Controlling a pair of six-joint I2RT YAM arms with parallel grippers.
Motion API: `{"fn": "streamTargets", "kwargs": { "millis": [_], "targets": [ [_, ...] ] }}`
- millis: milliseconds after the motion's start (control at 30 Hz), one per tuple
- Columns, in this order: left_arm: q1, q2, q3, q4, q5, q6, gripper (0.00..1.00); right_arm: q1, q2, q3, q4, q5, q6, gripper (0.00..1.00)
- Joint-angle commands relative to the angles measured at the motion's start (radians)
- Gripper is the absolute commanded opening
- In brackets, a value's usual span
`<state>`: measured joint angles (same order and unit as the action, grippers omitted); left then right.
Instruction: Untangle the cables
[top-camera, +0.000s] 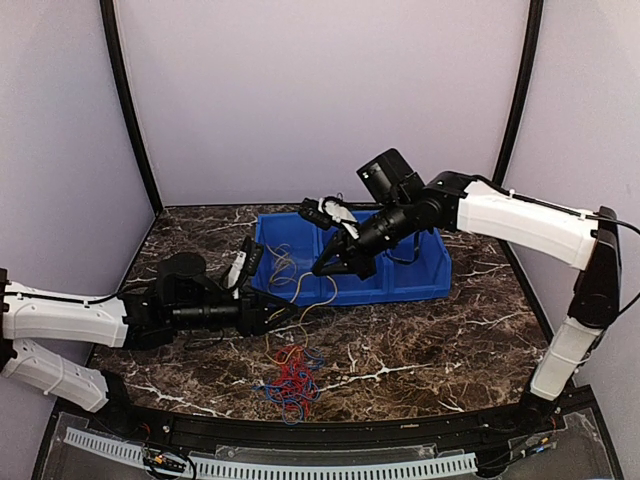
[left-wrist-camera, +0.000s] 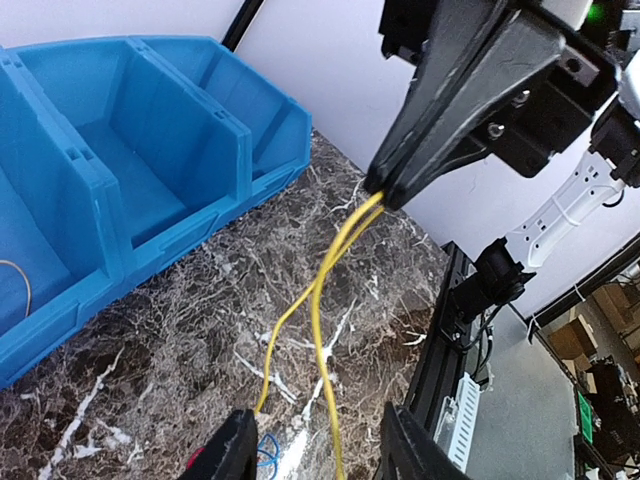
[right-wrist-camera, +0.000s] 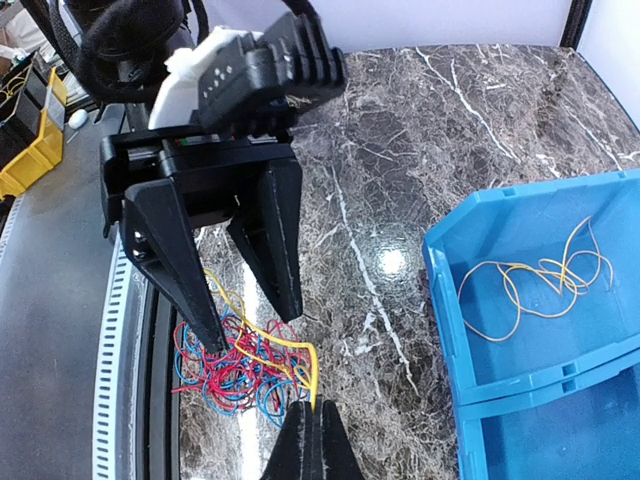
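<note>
The right jaws are pressed together on a yellow cable (left-wrist-camera: 317, 330), held up just in front of the blue bin (top-camera: 405, 290). The left jaws stand spread around the same strand lower down, not yet biting. The other cables (top-camera: 292, 385) lie heaped on the table (top-camera: 430, 350) in front of the bin, near the table's front edge. A few yellow ones sit in the bin's left compartment.

The step looks like drawing one strand free. The left jaws would do best closing just above the heap. The right should pull slowly toward the bin, pausing if red or blue loops lift. Bare table lies right of the heap, but the bin's front wall crowds the pull.
</note>
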<state>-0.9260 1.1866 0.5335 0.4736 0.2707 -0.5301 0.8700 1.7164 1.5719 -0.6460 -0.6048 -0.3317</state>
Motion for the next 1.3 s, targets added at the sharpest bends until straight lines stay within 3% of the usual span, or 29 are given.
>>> {"fn": "streamTargets", "kwargs": {
  "millis": [0,100,300,333,400,467,600,800,1100,1267],
  "targets": [
    [-0.005,0.005,0.073,-0.129,-0.062,0.023,0.43,-0.002,-0.036,-0.010,0.048,-0.024,0.008,0.00],
    [-0.004,0.016,0.116,-0.175,-0.070,0.039,0.37,-0.002,-0.038,-0.013,0.054,-0.032,0.010,0.00],
    [-0.005,0.021,0.210,-0.274,-0.092,0.078,0.07,-0.003,-0.040,-0.029,0.068,-0.037,0.001,0.00],
    [-0.004,0.006,0.231,-0.299,-0.108,0.084,0.03,-0.005,-0.041,-0.041,0.079,-0.034,0.002,0.03],
    [-0.004,-0.027,0.268,-0.343,-0.143,0.100,0.00,-0.006,-0.049,-0.073,0.114,-0.030,0.015,0.31],
    [-0.004,-0.058,0.306,-0.395,-0.193,0.109,0.00,-0.007,-0.075,-0.148,0.199,-0.061,0.040,0.46],
    [-0.004,-0.104,0.365,-0.464,-0.283,0.126,0.00,0.010,-0.077,-0.259,0.300,-0.107,0.094,0.63],
    [-0.004,-0.164,0.345,-0.486,-0.405,0.098,0.00,0.072,0.028,-0.267,0.344,-0.114,0.088,0.64],
    [-0.004,-0.274,0.316,-0.507,-0.545,0.077,0.00,0.172,0.237,-0.239,0.482,0.037,0.132,0.67],
    [-0.004,-0.316,0.331,-0.535,-0.601,0.093,0.00,0.190,0.345,-0.213,0.509,0.057,0.168,0.50]
  ]
}}
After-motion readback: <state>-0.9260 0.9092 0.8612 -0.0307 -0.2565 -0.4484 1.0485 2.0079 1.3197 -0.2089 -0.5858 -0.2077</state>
